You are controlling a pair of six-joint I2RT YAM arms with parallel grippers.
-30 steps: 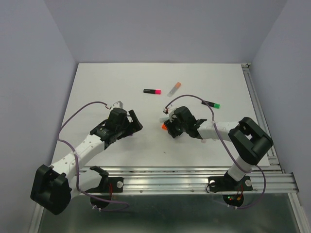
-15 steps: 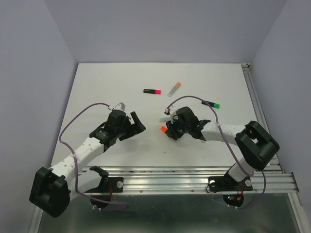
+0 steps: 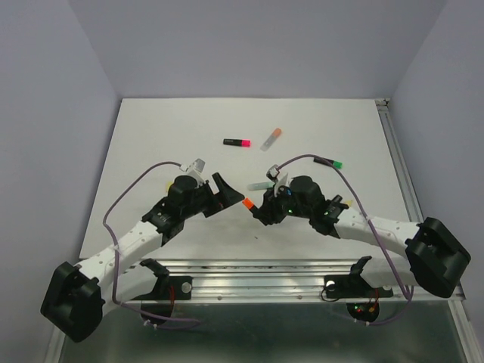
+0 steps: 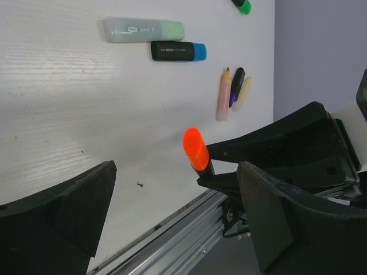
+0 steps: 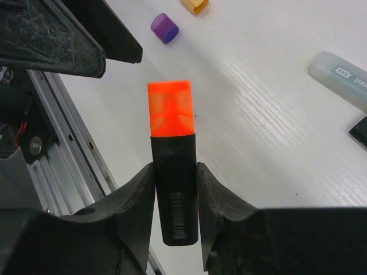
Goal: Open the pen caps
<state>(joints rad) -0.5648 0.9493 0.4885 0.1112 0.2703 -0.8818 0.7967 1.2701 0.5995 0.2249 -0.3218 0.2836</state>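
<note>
Holding a black highlighter (image 5: 176, 195) by its barrel, the right gripper (image 5: 175, 192) is clamped on it, orange cap (image 5: 170, 107) foremost.

From above, the pen's long axis runs from the right gripper up and to the left, and the capped end points at the left gripper (image 3: 221, 193). That gripper's jaws stand wide apart and hold nothing, and it is near the cap but not touching it. On the table (image 5: 275, 143) beyond the cap lie a loose purple cap (image 5: 165, 27) and a peach cap (image 5: 195, 4). A pale green-ended marker (image 4: 143, 30) and a blue-capped black pen (image 4: 178, 51) lie side by side farther off. Nothing lies between the cap and the left fingers (image 4: 69, 206).
</note>
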